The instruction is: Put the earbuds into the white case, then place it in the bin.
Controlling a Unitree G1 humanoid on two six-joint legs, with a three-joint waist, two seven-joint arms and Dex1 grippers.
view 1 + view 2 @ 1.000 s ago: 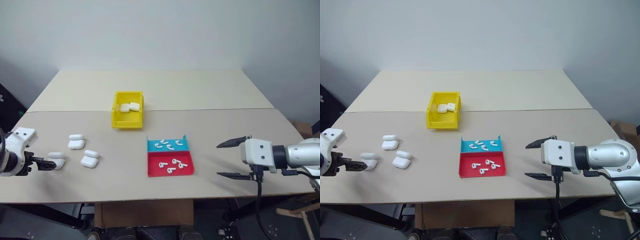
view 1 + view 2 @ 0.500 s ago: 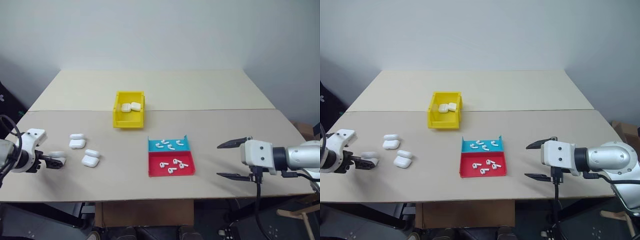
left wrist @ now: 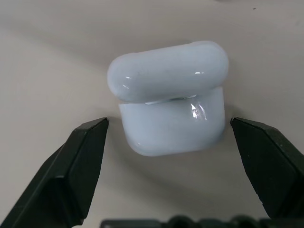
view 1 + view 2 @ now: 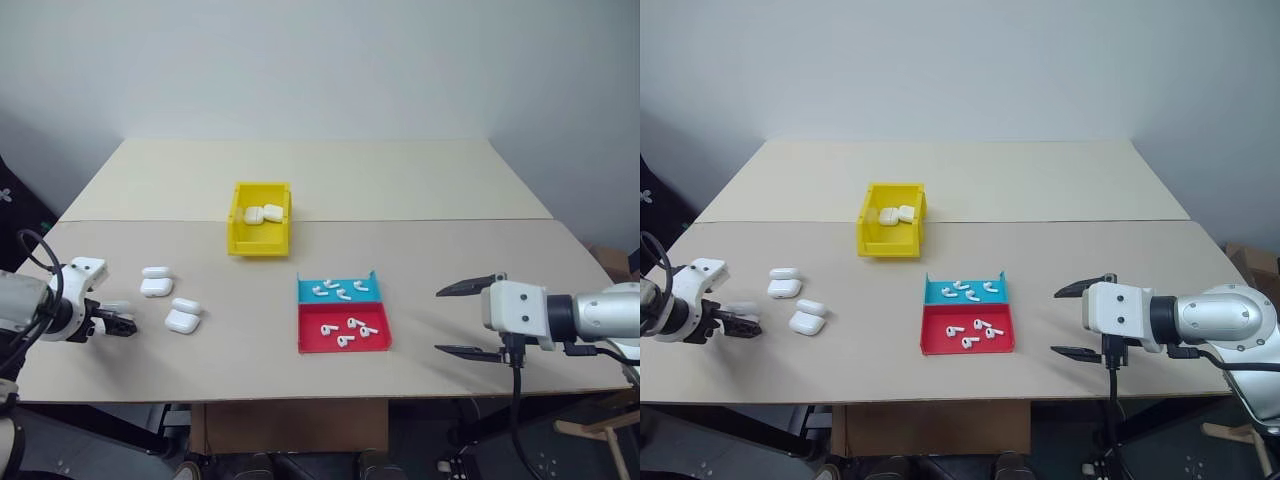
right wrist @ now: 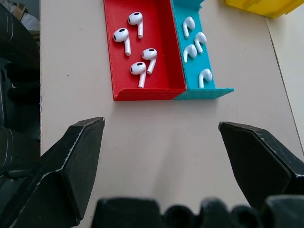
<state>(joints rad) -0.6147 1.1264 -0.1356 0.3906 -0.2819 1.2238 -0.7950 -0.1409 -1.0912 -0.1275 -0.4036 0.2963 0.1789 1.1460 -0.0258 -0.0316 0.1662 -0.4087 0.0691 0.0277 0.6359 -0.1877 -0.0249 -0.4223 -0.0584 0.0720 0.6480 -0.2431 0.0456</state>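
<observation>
While spread wide around the white case point(image 3: 171, 102), left gripper point(image 4: 115, 325) not touching it; case on table between its fingers. Right gripper point(image 4: 1080, 320) open, earbuds point(image 5: 135, 50) ahead in trays.

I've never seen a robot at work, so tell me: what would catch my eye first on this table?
Probably the bright yellow plastic bin at the table's middle, with small glossy white cases inside, and in front of it the joined shallow teal tray and red tray scattered with tiny white earbuds. At the table's left edge, the left pincer stands open around one glossy white rounded case, not touching it.
</observation>
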